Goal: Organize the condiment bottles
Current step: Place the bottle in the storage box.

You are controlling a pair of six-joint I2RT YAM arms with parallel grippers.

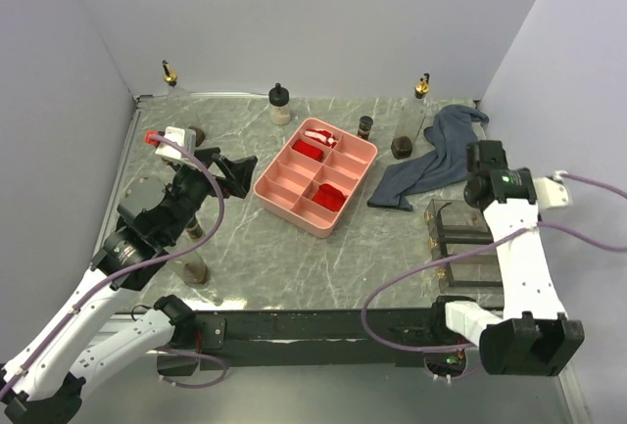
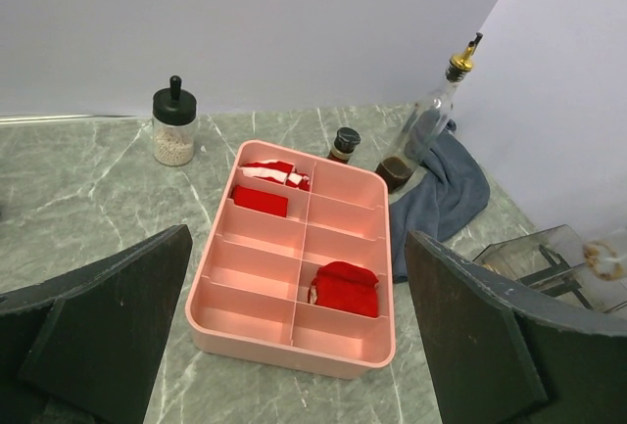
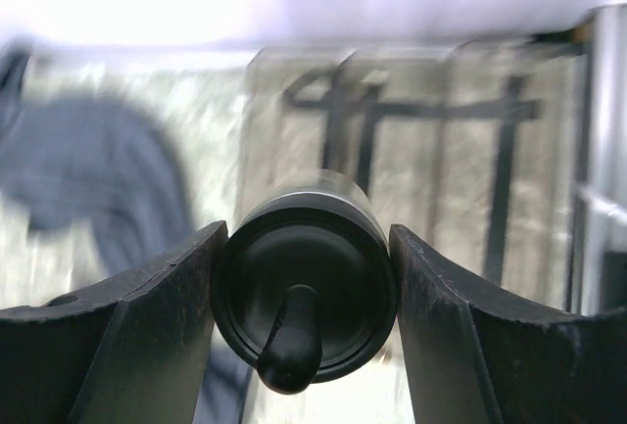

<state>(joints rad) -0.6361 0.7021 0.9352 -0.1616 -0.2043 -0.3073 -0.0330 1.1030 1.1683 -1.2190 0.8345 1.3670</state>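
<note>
Black plastic caps the bottle that the right gripper clamps from both sides, its fingers about half apart and pressed against the cap, near a clear rack and the blue-grey cloth. The left gripper is spread wide with nothing in it, hovering before the pink tray. Behind the tray stand a black-capped cream jar, a small dark jar and a tall clear bottle with a gold spout; another gold-spouted bottle stands in the back left corner.
</note>
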